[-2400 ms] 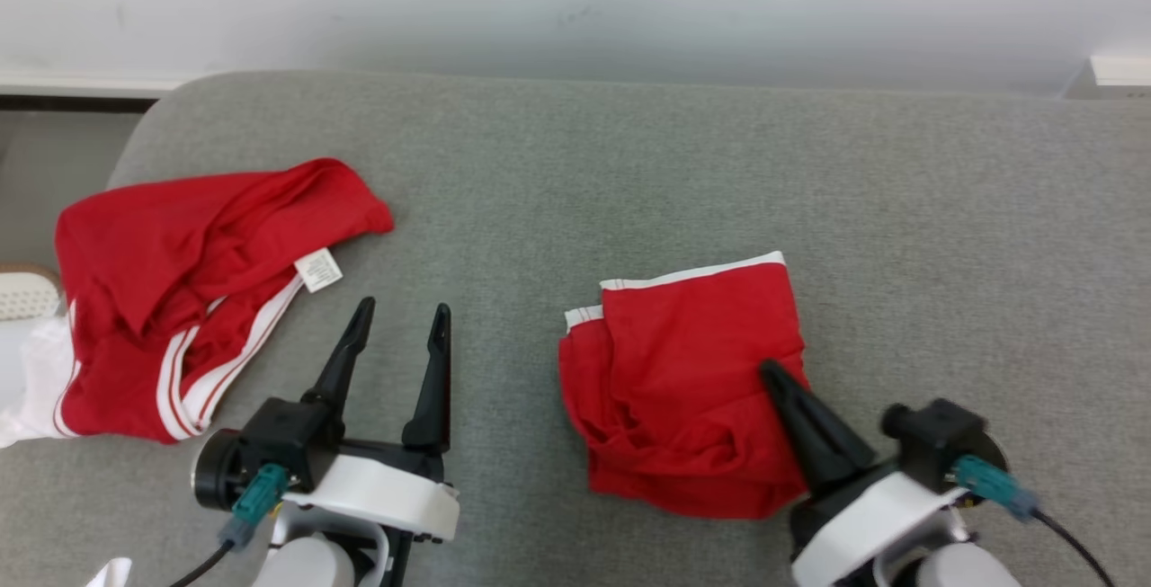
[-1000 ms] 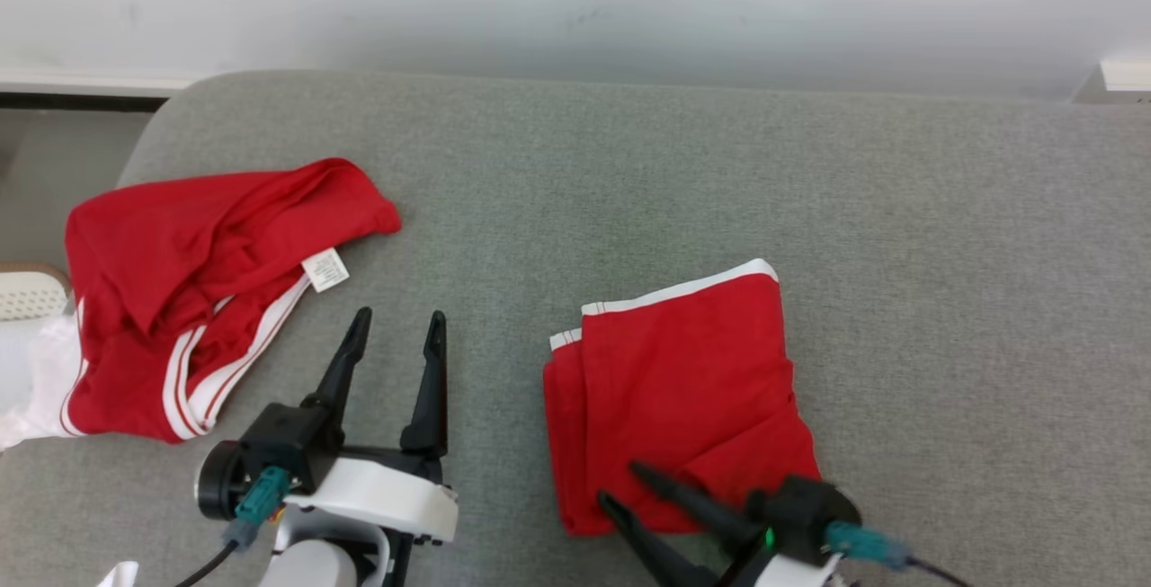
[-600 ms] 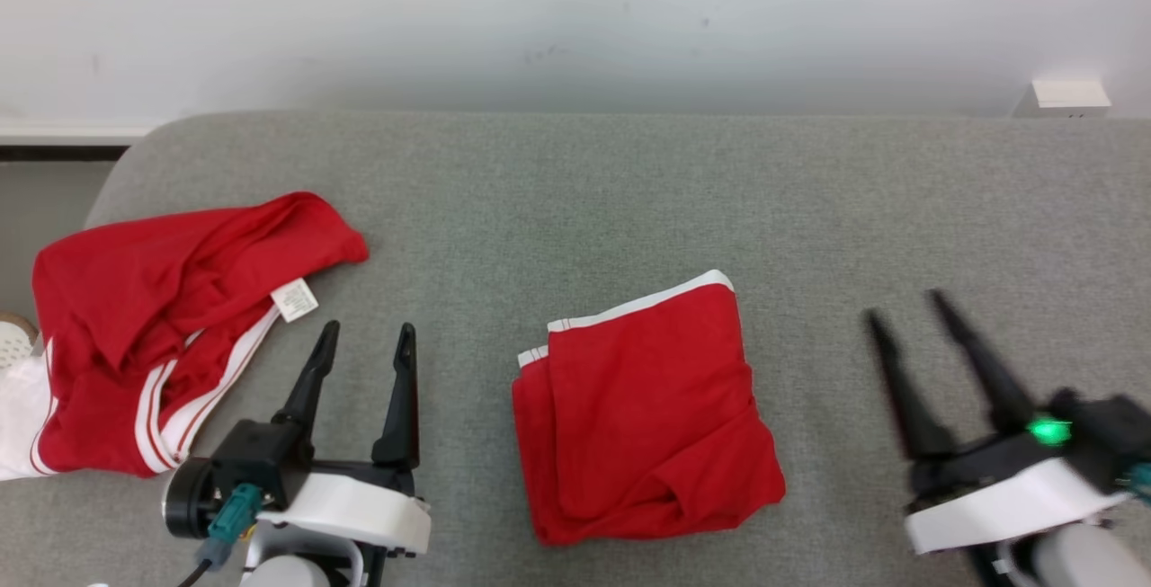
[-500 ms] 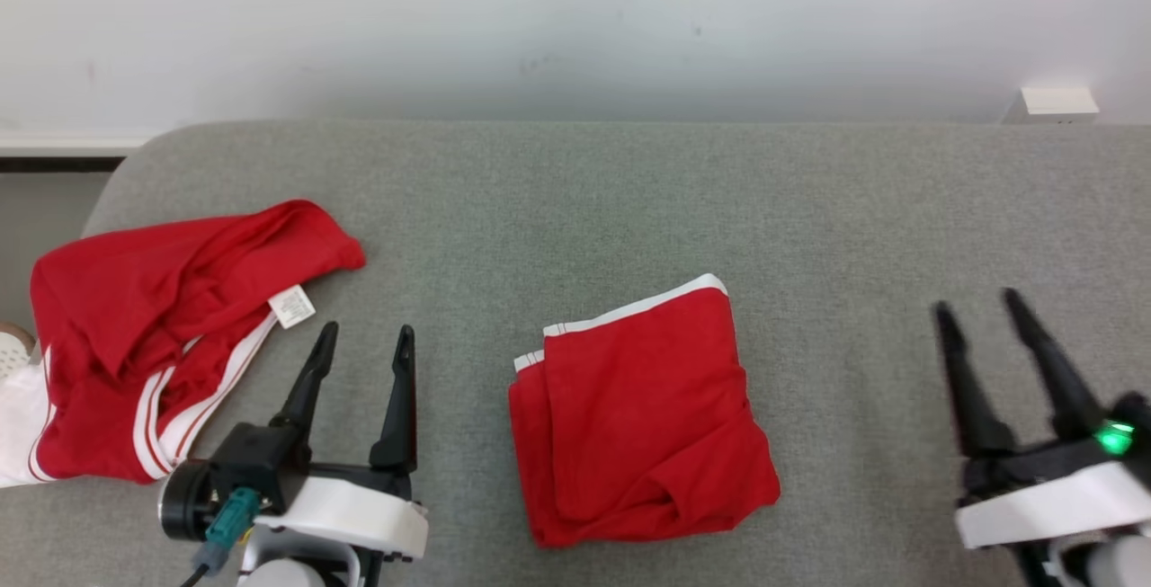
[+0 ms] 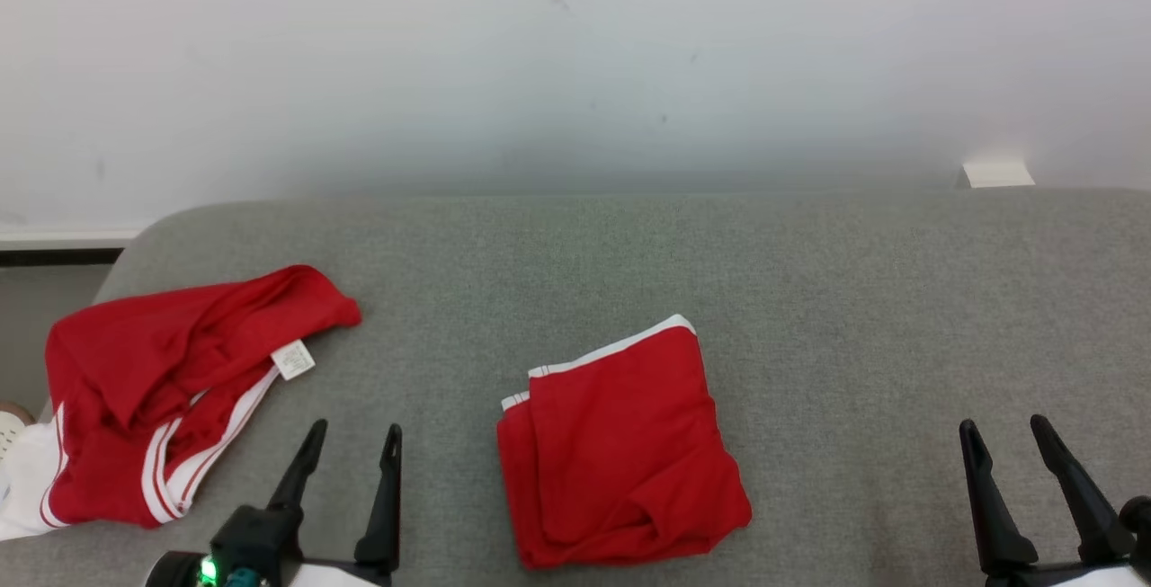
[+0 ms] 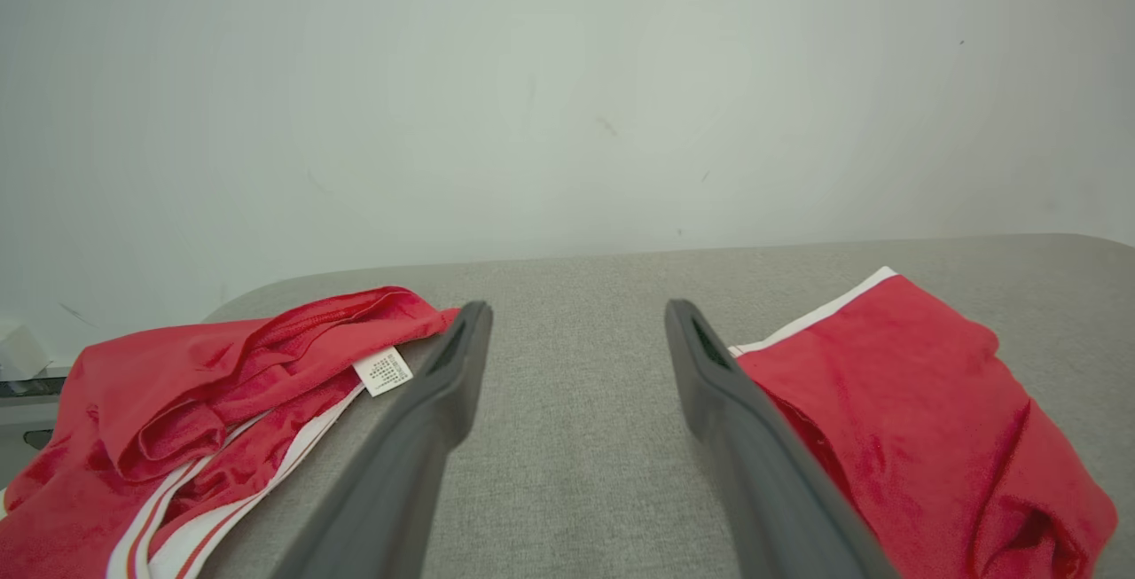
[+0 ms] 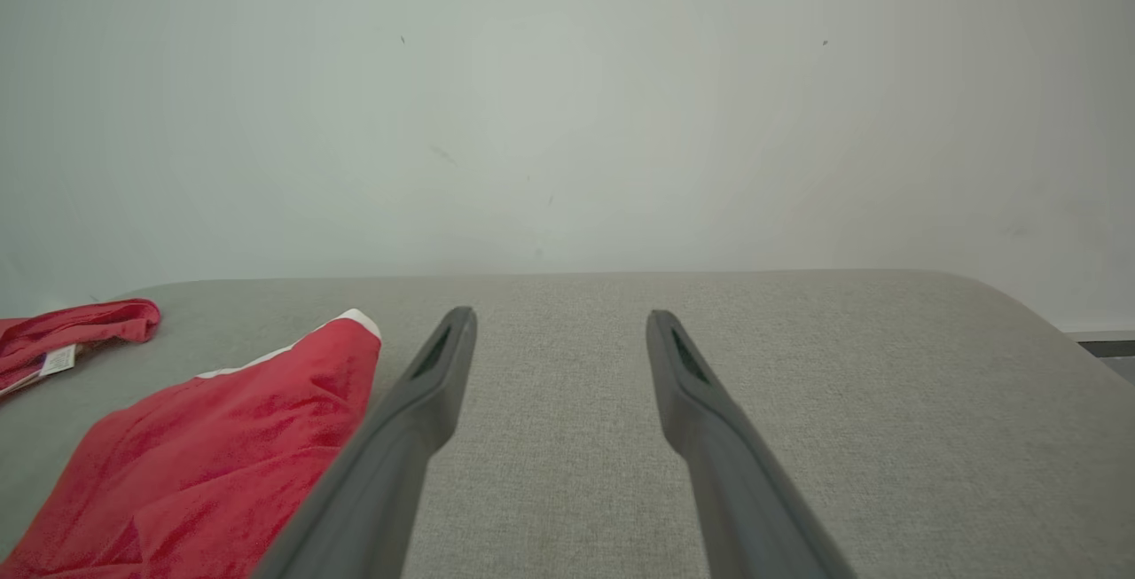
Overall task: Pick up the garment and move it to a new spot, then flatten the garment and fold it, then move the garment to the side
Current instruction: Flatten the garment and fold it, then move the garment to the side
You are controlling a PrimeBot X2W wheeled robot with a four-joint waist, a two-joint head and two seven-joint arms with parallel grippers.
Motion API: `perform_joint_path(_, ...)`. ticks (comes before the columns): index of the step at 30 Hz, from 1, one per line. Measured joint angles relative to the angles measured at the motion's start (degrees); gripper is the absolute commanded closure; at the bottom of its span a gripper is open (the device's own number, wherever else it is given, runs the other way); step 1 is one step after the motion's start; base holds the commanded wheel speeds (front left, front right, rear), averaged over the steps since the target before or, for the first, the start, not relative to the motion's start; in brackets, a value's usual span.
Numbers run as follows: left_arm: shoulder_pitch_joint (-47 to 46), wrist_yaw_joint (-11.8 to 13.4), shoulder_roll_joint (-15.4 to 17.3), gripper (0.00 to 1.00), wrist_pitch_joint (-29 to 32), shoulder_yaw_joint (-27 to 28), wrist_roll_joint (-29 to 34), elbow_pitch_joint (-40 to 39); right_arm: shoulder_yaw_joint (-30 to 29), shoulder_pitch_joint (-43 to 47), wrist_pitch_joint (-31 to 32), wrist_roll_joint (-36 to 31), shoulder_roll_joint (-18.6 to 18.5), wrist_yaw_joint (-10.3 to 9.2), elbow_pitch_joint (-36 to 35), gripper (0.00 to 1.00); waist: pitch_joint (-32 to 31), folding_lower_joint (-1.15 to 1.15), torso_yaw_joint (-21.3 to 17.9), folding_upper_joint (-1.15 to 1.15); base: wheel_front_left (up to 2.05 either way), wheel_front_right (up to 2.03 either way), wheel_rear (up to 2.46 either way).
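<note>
Here, the left pincer (image 5: 356, 430) stands fully open, its two long dark fingers spread and nothing held between them. The right pincer (image 5: 1003, 425) is equally wide apart and likewise empty. Both sit at the near edge of the grey, fabric-covered tabletop (image 5: 854, 326), fingers pointing forward toward the pale wall (image 5: 575, 57) and running roughly parallel to one another, the wrists level and well above the cloth surface. Neither pincer touches a garment.

The folded red garment with a white hem band (image 5: 620, 461) lies flat between the two pincers, nearer the left one. In the left wrist view it sits just to the right of that pincer's right finger; in the right wrist view it lies off to the left of the right pincer's left finger.

A second, crumpled red garment with white side stripes (image 5: 162, 380) lies to the left of the left pincer, its small white care label (image 5: 293, 360) turned upward just ahead of the left fingertip.
</note>
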Motion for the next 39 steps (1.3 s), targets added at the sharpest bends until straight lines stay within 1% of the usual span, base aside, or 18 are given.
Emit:
perform_joint_path(5, 2.6, 0.1, 0.7, 0.0, 0.9, -0.2, -0.1, -0.7, -0.1, 3.6, 2.2, -0.3, 1.1, 0.0, -2.0, 0.0, -2.5, 0.0, -0.2, 0.0, 0.0, 0.0, 0.0)
perform_joint_path(12, 3.9, 0.4, 0.9, 0.0, 1.5, -0.2, -1.4, -0.6, -0.4, 5.3, 3.7, -0.5, 2.0, 0.0, -3.4, 0.0, -3.6, 0.0, -0.3, 0.0, 0.0, 0.0, 0.0)
perform_joint_path(30, 3.4, 0.7, 1.0, 0.0, 1.6, 0.5, -2.9, -0.3, -1.2, 5.3, 4.4, -1.3, 2.3, 0.0, -4.0, 0.0, -2.9, 0.0, -0.1, 0.0, 0.0, 0.0, 0.0)
perform_joint_path(36, 1.7, 0.4, 1.1, 0.0, 0.9, 0.3, -2.8, -0.4, -1.6, 4.6, 4.4, -1.2, 1.7, 0.0, -3.1, 0.0, -2.2, 0.0, 1.2, 0.0, 0.0, 0.0, 0.0)
perform_joint_path(39, 0.4, 0.2, 1.0, 0.0, 0.6, 0.0, -2.7, -0.6, -0.6, 3.2, 4.5, -1.2, 0.8, 0.0, -1.8, 0.0, -1.3, 0.0, 2.3, 0.0, 0.0, 0.0, 0.0)
